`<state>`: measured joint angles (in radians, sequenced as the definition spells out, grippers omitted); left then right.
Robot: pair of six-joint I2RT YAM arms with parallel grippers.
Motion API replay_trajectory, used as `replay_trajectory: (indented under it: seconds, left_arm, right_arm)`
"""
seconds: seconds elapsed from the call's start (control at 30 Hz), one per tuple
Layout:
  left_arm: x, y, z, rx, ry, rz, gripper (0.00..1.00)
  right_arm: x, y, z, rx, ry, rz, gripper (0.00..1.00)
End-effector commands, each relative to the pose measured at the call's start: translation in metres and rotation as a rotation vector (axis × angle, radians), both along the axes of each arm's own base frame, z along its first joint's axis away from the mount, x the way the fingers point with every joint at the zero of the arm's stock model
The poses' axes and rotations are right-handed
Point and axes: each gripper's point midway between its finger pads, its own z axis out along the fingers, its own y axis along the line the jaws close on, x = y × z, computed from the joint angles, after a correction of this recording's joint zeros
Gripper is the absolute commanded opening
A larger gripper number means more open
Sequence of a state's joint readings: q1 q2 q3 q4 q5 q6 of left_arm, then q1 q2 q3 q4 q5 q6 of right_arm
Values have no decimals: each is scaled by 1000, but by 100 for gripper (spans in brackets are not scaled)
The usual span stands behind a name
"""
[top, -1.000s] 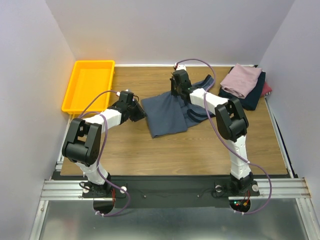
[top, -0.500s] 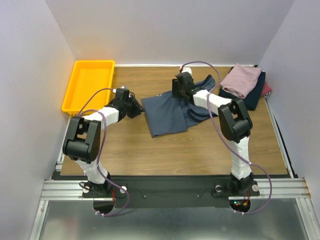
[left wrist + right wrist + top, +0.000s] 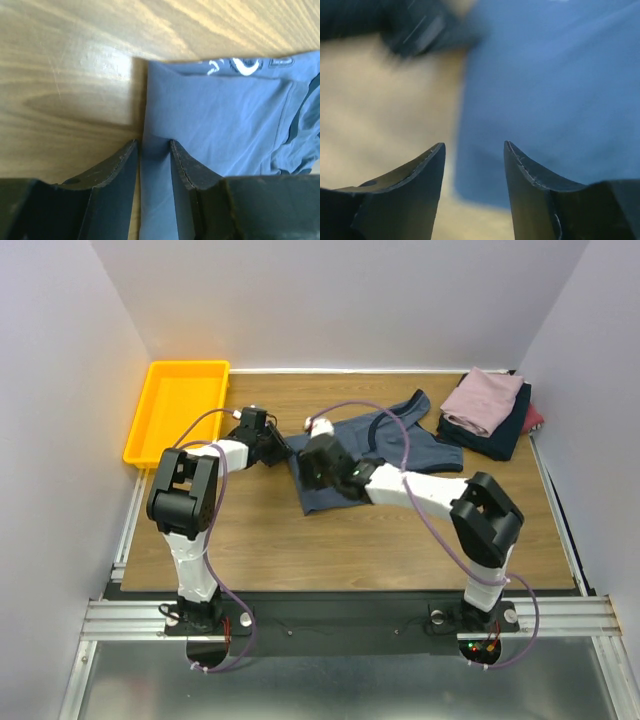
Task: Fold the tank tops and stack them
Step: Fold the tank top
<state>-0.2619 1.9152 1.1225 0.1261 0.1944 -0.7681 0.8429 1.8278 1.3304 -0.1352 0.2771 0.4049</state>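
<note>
The slate-blue tank top (image 3: pixel 375 445) lies partly folded mid-table, its dark-trimmed straps spread toward the back right. Pale lettering (image 3: pixel 245 64) shows along its far edge. My left gripper (image 3: pixel 281 452) is open at the top's left edge. In the left wrist view my left gripper (image 3: pixel 152 142) straddles that edge: one finger over wood, one on the cloth (image 3: pixel 225 110). My right gripper (image 3: pixel 316 480) hangs open over the near-left corner of the top (image 3: pixel 555 85). My right gripper (image 3: pixel 474 145) has nothing between its fingers. Folded mauve-pink (image 3: pixel 484 400), navy (image 3: pixel 503 436) and maroon (image 3: pixel 535 418) tank tops are stacked at the back right.
A yellow tray (image 3: pixel 178 410) stands at the back left with nothing in it. White walls close in the table on three sides. Bare wood (image 3: pixel 380 540) lies between the blue top and the arm bases.
My right gripper opened, let go of the top's far part and swung to its near-left corner. The straps now lie spread out. My left gripper opened wider at the left edge.
</note>
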Motion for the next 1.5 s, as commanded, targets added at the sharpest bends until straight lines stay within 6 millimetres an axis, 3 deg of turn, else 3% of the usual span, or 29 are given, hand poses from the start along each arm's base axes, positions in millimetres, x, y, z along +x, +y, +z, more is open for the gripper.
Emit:
replay_trajectory:
  seconds: [0.0,0.07,0.17,0.37,0.7,0.87,1.17,1.47]
  left_arm:
    - [17,2,6,7,-37,24,43]
    - [20,1,5,2,-37,25,43]
    - [20,-1,-1,-7,-29,23,43]
    - [20,0,-8,5,-21,22,42]
    - [21,-4,-6,-8,-30,8,41]
    - [22,-3,-3,-7,-36,7,41]
    - [23,-2,-4,-6,-35,6,41]
    - [25,1,-6,-3,-32,15,40]
  right_arm:
    - [-37,30,-26,-49,43,57,53]
    - [-53,47,-29,-61,40,89,50]
    - [-61,52,-49,-117,42,81,50]
    - [-59,40,-72,-210,30,28,49]
    - [-66,58,-27,-175,-55,60,48]
    - [-63,56,-19,-180,-84,35,48]
    - [-43,41,-52,-362,-145,-38,48]
    - [-55,39,-95,-410,-54,-17,48]
